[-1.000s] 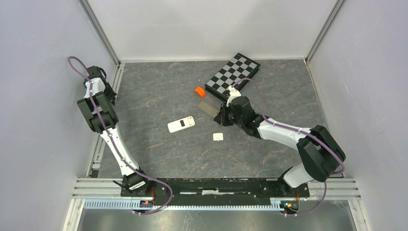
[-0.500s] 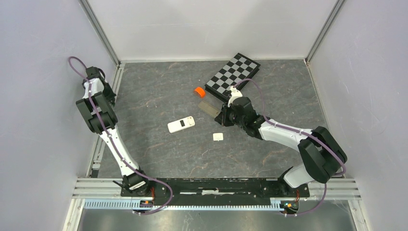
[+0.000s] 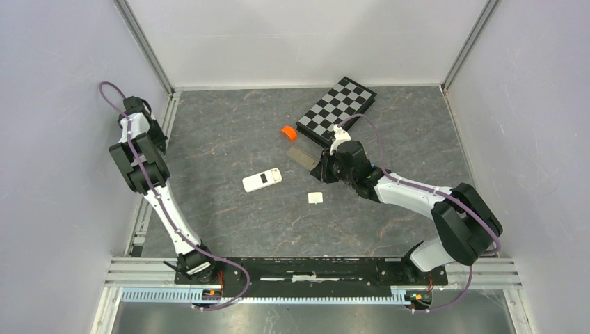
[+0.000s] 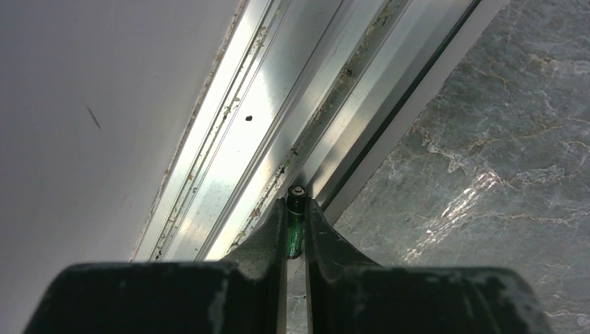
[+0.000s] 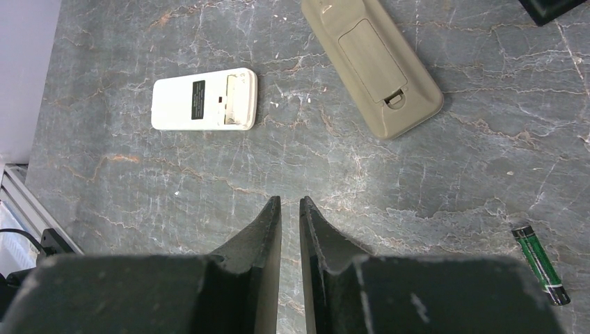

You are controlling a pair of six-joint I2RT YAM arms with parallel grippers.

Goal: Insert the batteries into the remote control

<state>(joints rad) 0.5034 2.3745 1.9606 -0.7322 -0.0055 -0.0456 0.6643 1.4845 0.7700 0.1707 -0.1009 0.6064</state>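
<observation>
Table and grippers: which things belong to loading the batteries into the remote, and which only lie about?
Job: held battery, loose battery, white remote, small white piece (probably its cover).
Lying about: beige remote (cover shut), chessboard, orange roll.

Nothing here reads clearly. The white remote carries a dark label, its print too small to read.

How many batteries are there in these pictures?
2 batteries: one clamped in the left gripper; one loose on the table beside the right gripper. Others may be hidden.
</observation>
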